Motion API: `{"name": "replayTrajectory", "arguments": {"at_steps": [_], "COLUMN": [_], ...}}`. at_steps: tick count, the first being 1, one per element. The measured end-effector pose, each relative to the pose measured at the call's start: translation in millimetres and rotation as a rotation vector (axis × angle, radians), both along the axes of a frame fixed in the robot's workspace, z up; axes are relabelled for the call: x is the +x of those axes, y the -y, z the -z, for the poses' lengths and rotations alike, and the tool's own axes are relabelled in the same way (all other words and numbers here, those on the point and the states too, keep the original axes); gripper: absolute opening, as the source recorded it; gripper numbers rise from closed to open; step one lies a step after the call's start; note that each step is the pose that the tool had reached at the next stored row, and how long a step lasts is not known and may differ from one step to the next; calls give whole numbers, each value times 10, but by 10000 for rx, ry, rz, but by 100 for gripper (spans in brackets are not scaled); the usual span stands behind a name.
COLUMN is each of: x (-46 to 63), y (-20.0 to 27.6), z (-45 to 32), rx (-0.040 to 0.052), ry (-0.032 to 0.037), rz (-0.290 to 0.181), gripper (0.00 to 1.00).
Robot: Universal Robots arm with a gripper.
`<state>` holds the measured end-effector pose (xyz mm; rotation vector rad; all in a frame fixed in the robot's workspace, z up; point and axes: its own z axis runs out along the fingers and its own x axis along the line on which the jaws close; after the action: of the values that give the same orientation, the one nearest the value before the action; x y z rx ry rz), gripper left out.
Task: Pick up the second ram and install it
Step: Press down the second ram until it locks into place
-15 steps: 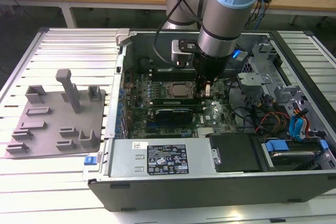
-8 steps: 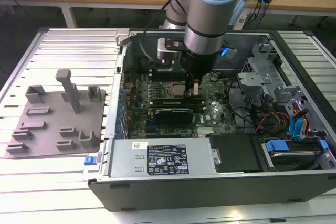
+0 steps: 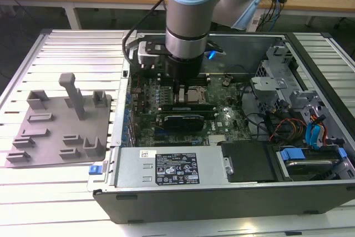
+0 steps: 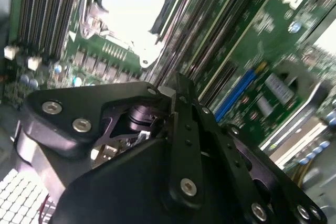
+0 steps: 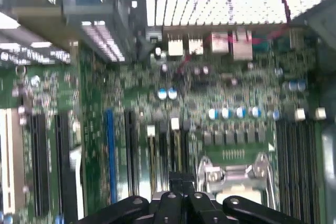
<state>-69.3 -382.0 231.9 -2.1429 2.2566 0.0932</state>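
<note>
On the exterior view's left, the grey tray (image 3: 58,129) lies on the slatted table (image 3: 83,45) with no green stick visible in it, so the pick-up looks done. To its right stands the open case (image 3: 222,192), and the gripper (image 3: 180,90) hangs low over the motherboard (image 3: 222,123), beside the CPU socket (image 3: 195,94) and the memory slots (image 5: 302,161). In the second wrist view the jaws look drawn together, though I cannot tell what sits between them. I cannot make out the second ram; seating appears under way, not confirmed.
</note>
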Motion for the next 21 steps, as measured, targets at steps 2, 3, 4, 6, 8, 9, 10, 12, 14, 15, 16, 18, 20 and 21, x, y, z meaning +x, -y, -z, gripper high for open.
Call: {"name": "replayTrajectory", "arguments": {"at_steps": [2, 3, 4, 6, 8, 9, 10, 12, 14, 15, 16, 18, 20, 21], "x": [-42, -47, -49, -49, -46, -39, -24, 175, 337, 354, 357, 357, 357, 357], "y": [1, 1, 0, 1, -2, -2, -1, 0, 0, 0, -1, -1, -1, -1], "z": [18, 22, 29, 49, 31, -8, -22, -23, -23, -25, -139, -291, -449, -450], "rx": [-4, -3, 0, -6, 21, 19, 9, 17, 20, 18, 20, 21, 20, 23], "ry": [0, 0, 0, -3, 10, 13, -3, -161, -284, -289, -289, -289, -289, -288], "rz": [-2, -1, -1, -1, 2, -1, -1, -1, 0, -2, 0, 0, -2, -1], "gripper": [8, 8, 8, 8, 8, 8, 8, 8, 8, 8, 8, 8, 8, 8]}}
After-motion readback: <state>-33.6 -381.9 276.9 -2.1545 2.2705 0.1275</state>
